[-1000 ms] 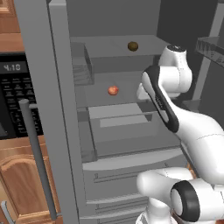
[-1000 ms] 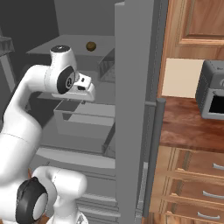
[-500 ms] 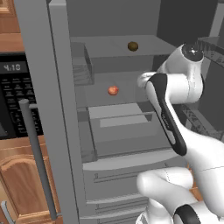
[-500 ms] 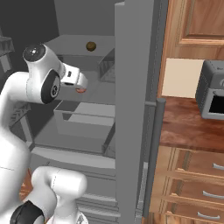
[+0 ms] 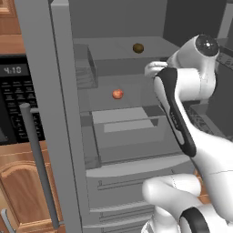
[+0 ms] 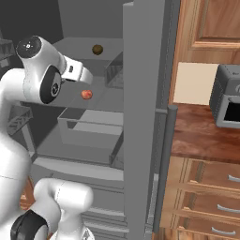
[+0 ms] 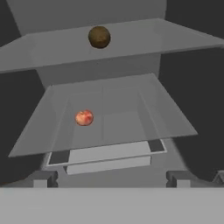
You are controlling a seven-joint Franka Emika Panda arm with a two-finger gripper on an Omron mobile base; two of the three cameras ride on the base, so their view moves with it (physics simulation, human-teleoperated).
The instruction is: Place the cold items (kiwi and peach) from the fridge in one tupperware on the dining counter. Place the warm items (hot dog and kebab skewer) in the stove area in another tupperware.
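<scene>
The fridge (image 5: pixel 63 54) stands open. A dark brown kiwi (image 5: pixel 138 48) (image 6: pixel 97 49) (image 7: pixel 99 36) lies on its upper shelf. An orange-red peach (image 5: pixel 118 94) (image 6: pixel 86 94) (image 7: pixel 84 117) rests on the shelf below, toward the left. My gripper (image 7: pixel 111 179) (image 5: pixel 154 69) (image 6: pixel 80 74) hovers at the front of the shelves, roughly level with the upper shelf and short of both fruits. It is open, with nothing between its fingertips (image 7: pixel 43 178). The tupperware, dining counter, hot dog, kebab skewer and stove area are out of view.
A grey drawer (image 5: pixel 129 132) juts out under the peach's shelf. The fridge door with its long bar handle (image 5: pixel 38 168) (image 6: pixel 164 168) stands beside the opening. A black microwave (image 5: pixel 18 104) sits left; a toaster oven (image 6: pixel 228 101) sits on a wood countertop (image 6: pixel 201 138).
The arm's upper part has swung outward and up, away from the shelves' middle, and the hand has lifted slightly. The fruits have not moved.
</scene>
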